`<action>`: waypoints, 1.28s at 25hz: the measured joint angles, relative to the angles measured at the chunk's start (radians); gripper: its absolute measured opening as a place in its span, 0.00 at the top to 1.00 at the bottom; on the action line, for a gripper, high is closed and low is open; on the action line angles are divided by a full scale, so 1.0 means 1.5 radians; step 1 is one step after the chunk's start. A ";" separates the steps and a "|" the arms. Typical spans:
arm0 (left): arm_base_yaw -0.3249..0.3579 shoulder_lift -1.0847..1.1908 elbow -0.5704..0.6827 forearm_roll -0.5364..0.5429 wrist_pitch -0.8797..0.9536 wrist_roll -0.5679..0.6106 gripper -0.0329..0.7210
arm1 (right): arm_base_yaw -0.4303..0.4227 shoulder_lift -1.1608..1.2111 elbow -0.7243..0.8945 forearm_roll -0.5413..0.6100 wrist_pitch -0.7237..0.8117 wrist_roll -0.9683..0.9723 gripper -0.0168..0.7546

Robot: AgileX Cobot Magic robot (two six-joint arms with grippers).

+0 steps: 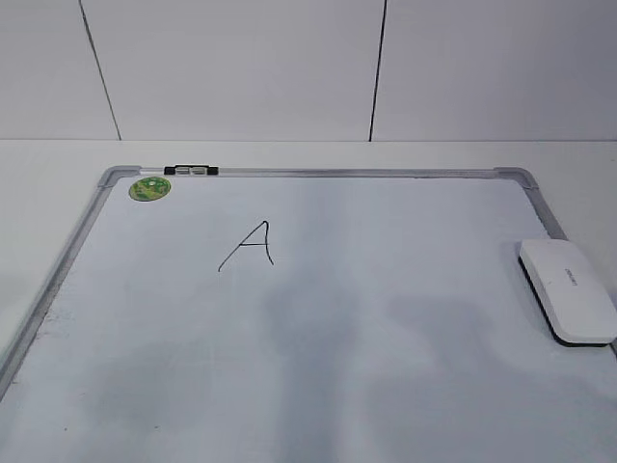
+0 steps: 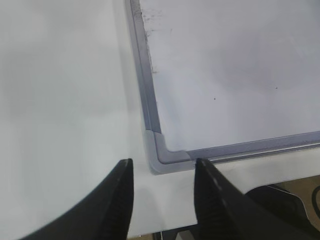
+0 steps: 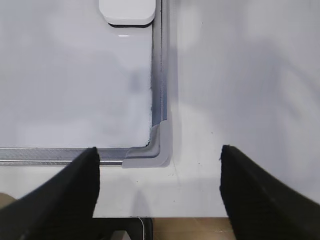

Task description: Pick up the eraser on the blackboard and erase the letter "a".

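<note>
The blackboard (image 1: 337, 173) is a white board with a silver-grey frame, lying flat on the table. The eraser (image 1: 567, 289) is a white oblong block with a black underside, resting on the board at its right edge; it also shows at the top of the right wrist view (image 3: 127, 12). An angular capital "A" (image 1: 249, 246) in thin black marker is on the board; no lowercase cursive "a" is in view. My left gripper (image 2: 163, 167) is open and empty over the board's near left corner (image 2: 159, 152). My right gripper (image 3: 159, 152) is open wide and empty over the near right corner (image 3: 152, 147). Neither gripper shows in the exterior view.
A round green sticker (image 1: 149, 188) sits at the board's far left corner, with a small black clip (image 1: 190, 171) on the far frame. White table surface (image 1: 39, 193) surrounds the board, with a white panelled wall (image 1: 241, 68) behind. The table's front edge (image 3: 210, 216) is just below the right gripper.
</note>
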 joint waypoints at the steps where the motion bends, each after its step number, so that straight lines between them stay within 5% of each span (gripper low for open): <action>1: 0.000 0.000 0.002 0.003 -0.003 0.000 0.55 | 0.000 0.000 0.000 0.000 -0.001 0.000 0.21; 32: 0.015 -0.089 0.008 0.005 -0.007 0.000 0.58 | -0.014 -0.078 0.000 0.000 -0.002 0.000 0.21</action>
